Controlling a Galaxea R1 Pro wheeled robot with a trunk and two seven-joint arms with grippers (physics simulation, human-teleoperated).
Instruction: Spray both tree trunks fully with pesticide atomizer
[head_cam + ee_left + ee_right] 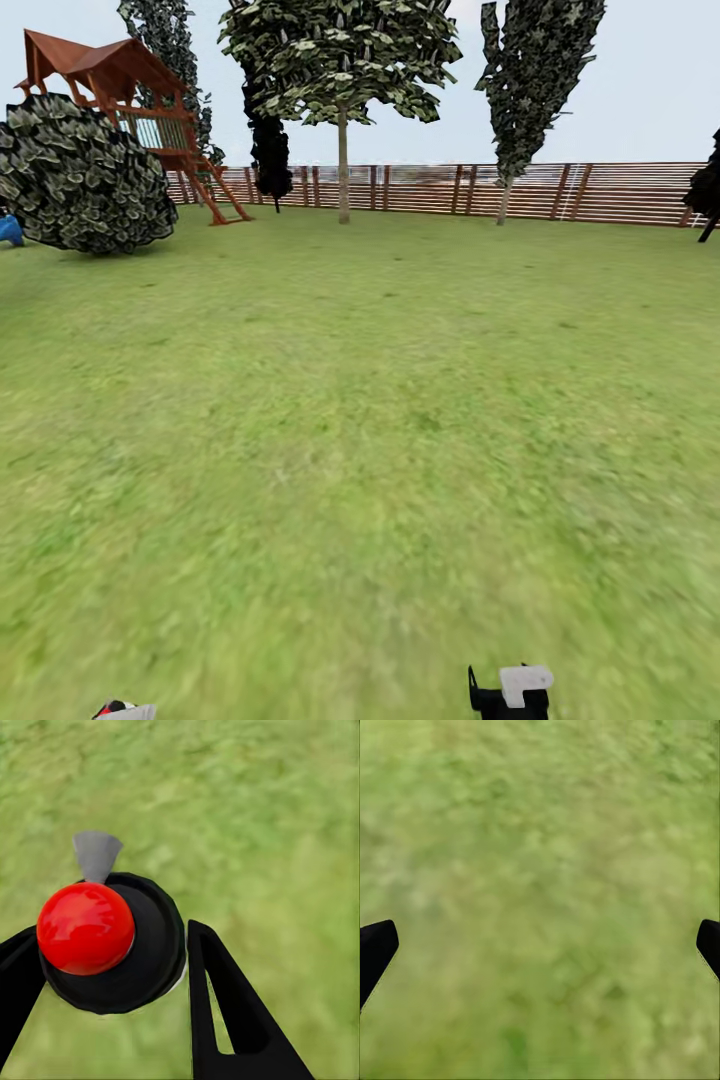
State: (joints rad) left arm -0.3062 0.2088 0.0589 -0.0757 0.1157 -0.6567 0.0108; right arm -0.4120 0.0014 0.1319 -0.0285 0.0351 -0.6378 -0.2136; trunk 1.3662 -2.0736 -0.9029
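The pesticide atomizer (112,945) has a shiny red ball top, a round black cap and a grey nozzle. In the left wrist view it sits between my left gripper's (109,956) black fingers (225,1005), which are shut on it above the grass. A sliver of that hand (125,712) shows at the head view's lower edge. My right gripper (544,941) is open over bare grass floor (360,450), and it also shows low in the head view (510,692). Far off by the fence stand two trees with bare pale trunks, one leafy (342,170) and one tall and narrow (505,190).
A brown slat fence (450,190) closes the far side of the lawn. At the far left stand a wooden play tower (130,90) and a big dark round bush (80,175). A black columnar cypress (270,150) stands by the fence. Wide lawn lies ahead.
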